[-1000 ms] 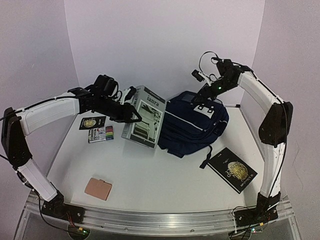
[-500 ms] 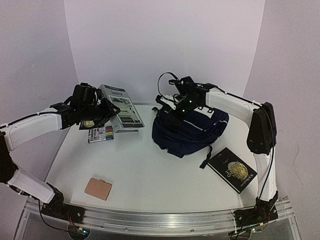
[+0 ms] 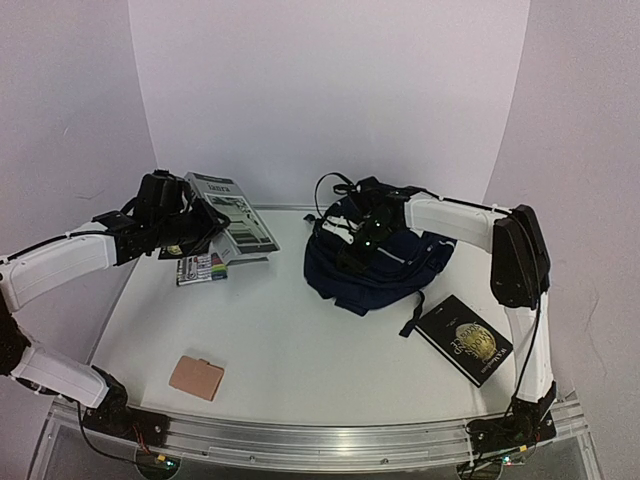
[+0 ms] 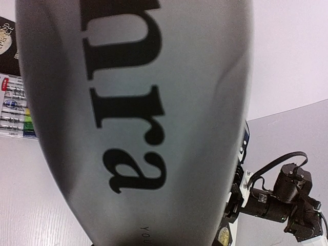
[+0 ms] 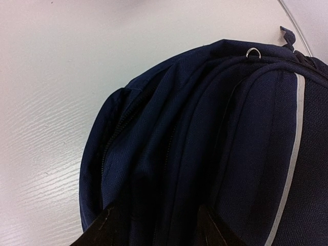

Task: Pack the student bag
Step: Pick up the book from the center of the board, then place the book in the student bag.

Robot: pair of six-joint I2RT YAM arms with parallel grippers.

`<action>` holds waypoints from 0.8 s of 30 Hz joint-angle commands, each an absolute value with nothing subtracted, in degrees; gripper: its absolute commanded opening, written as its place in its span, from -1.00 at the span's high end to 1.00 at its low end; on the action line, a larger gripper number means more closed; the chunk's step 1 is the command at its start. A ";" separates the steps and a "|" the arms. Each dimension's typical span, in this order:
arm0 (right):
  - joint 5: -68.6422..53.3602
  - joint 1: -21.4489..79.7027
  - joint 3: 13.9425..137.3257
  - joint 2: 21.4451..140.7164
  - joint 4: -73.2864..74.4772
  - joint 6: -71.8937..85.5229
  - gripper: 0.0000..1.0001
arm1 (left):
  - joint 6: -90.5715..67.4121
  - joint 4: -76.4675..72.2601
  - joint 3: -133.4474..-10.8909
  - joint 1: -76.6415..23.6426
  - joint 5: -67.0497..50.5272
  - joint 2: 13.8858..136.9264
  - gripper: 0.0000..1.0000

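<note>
We assess this as a robotics lab test cell. Plain pale panels (image 3: 330, 90) enclose the white table (image 3: 300, 350) on 3 sides. An alum. rail (image 3: 330, 438) at the near edge carries the left arm base (image 3: 112, 405) and right arm base (image 3: 520, 428), w/ what appear to be lit electronics beneath.

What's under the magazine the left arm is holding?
A pack of markers lies on the table under the magazine in the left gripper. Part of the pack is covered, so anything else there is hidden.
</note>
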State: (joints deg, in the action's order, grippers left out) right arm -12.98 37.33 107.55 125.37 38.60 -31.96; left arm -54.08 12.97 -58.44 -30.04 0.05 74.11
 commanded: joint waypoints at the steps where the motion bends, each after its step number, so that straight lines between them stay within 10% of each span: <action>1: -10.37 37.71 107.85 127.27 37.03 -31.30 -0.02 | -54.67 10.22 -58.69 -30.03 1.03 72.13 0.86; 12: -13.76 37.71 109.19 126.74 38.67 -31.65 -0.30 | -54.33 11.23 -58.10 -30.06 1.25 70.71 0.86; 19: -9.46 36.04 111.31 130.93 39.56 -30.12 0.13 | -54.17 10.97 -57.85 -30.07 0.96 70.74 0.86; 24: -9.95 35.78 114.38 132.06 41.43 -29.53 0.80 | -55.00 10.81 -56.90 -30.07 0.87 69.99 0.87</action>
State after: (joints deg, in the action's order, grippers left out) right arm -11.76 36.86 111.16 130.23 38.94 -30.55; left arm -54.16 13.04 -57.58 -30.04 0.19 72.89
